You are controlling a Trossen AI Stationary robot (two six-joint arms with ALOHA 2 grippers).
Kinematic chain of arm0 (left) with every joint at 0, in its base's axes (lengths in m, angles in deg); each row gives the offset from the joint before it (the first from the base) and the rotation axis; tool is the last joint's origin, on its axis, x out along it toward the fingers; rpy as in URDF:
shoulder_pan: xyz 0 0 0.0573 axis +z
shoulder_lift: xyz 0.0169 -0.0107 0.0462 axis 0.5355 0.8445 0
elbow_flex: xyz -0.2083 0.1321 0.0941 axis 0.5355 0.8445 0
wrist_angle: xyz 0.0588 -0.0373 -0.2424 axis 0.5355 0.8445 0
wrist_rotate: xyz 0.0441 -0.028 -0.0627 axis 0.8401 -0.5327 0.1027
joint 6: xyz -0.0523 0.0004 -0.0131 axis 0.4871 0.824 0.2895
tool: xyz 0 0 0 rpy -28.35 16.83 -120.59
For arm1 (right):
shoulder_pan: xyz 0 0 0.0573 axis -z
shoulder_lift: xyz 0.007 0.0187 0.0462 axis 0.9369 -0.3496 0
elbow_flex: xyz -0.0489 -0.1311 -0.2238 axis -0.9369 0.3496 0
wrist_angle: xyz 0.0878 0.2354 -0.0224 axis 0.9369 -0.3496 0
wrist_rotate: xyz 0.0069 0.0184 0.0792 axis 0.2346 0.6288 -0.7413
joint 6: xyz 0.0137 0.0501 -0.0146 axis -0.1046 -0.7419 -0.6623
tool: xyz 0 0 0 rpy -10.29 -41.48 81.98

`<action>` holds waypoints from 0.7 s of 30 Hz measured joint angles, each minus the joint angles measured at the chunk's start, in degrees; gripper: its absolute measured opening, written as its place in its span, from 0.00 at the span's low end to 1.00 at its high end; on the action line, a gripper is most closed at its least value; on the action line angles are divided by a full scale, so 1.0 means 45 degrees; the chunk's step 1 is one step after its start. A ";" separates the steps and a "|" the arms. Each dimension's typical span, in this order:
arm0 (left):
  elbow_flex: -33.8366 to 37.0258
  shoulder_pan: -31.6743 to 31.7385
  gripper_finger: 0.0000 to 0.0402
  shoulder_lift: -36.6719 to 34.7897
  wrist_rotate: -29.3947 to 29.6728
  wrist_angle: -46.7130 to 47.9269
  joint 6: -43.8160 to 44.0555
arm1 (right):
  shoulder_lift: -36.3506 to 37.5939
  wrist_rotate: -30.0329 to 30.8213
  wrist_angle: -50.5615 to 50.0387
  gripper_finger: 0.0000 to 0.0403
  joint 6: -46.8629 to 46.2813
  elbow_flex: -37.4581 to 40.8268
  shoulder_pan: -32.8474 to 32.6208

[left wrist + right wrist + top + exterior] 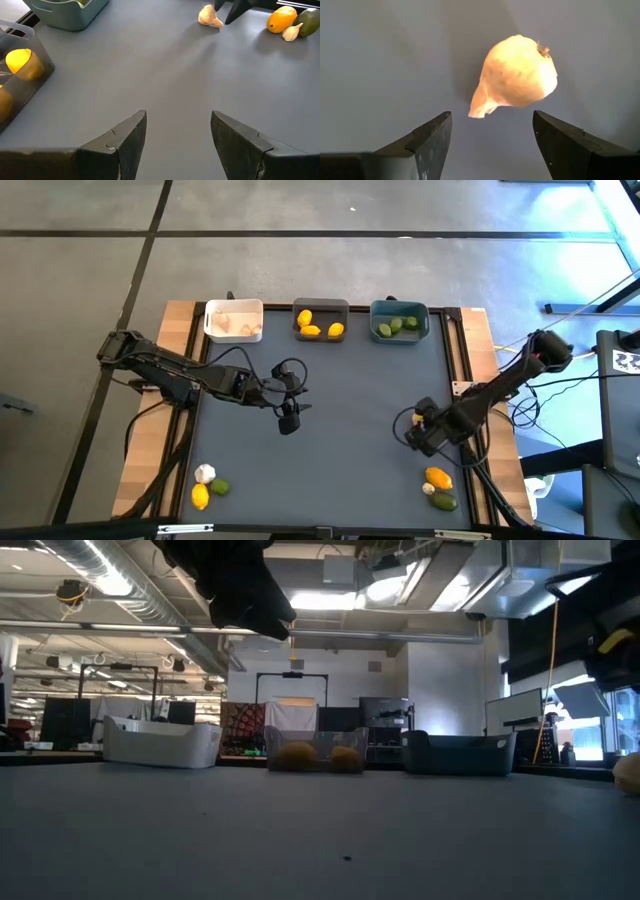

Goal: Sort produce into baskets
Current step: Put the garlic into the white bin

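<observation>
I see the grey table (330, 410) filling the middle of the high view, with both dark arms reaching in over it. The left arm comes in from the left side, and the left gripper (288, 420) hangs over bare mat near the centre, its fingers spread and holding nothing. The right arm comes in from the right edge; the right gripper (492, 132) is low over the near right part of the table, fingers apart, with a garlic bulb (516, 75) lying on the mat just ahead of the tips, not pinched.

Along the far edge sit three bins in a row: the white bin (233, 319) on the left with pale bulbs in it, the dark grey bin (321, 307) in the middle with three lemons (310, 330), and the teal bin (399, 307) on the right with limes (397, 326).

At the near left corner lie a garlic bulb, a lime and a lemon close together (I count three pieces) (205, 485). At the near right corner, just beyond the right gripper, lie an orange-yellow lemon (438, 477), a small garlic piece (428, 489) and a lime (444, 501).
</observation>
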 joint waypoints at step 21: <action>0.0000 0.0000 0.54 0.0000 0.0000 0.0005 -0.0005 | -0.1734 0.0476 0.0101 0.23 0.0842 -0.0005 0.0005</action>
